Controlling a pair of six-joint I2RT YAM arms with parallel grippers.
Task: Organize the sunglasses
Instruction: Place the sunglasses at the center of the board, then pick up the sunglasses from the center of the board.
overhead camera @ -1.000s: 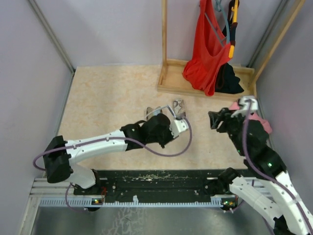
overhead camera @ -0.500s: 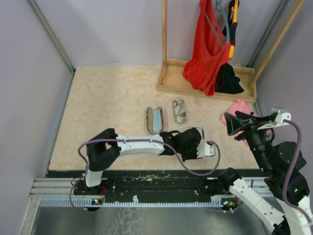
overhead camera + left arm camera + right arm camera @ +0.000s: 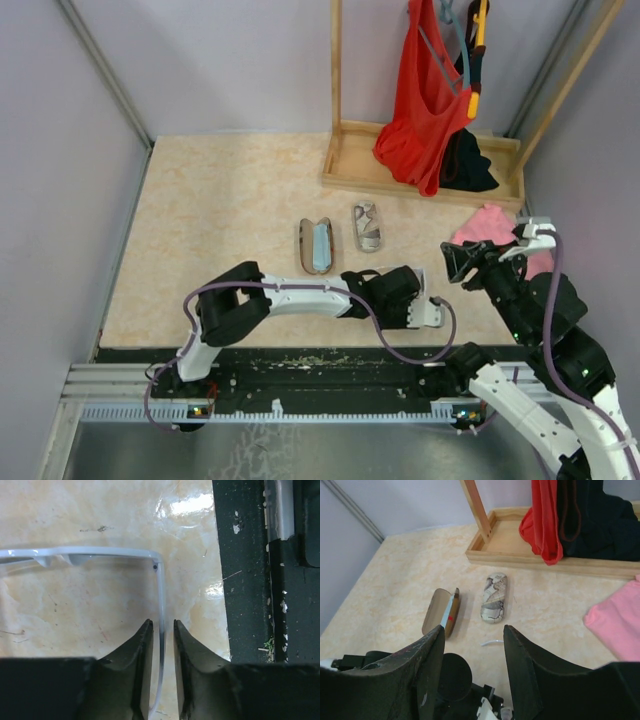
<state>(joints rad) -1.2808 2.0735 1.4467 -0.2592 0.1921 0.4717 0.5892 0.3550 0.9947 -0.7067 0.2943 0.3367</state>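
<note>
The white sunglasses (image 3: 100,552) lie on the table close to the front edge. One thin white arm (image 3: 161,600) runs back between the fingers of my left gripper (image 3: 160,625). The jaws stand narrowly apart, with a gap on each side of the arm. In the top view the left gripper (image 3: 420,300) hides the glasses. A white arm tip (image 3: 492,642) shows in the right wrist view. My right gripper (image 3: 462,262) hangs open and empty above the table (image 3: 474,630). The dark wire-frame pair is out of view.
A brown case (image 3: 318,245) lies open with a blue cloth in it. A grey patterned case (image 3: 367,226) lies shut beside it. A pink cloth (image 3: 485,225) lies at the right. A wooden stand base (image 3: 420,175) with a red garment (image 3: 425,100) is behind. A black mat (image 3: 245,580) borders the front edge.
My left gripper has moved from beside the cases to the right and toward the front edge, over the white sunglasses. My right gripper swung right, then back a little left.
</note>
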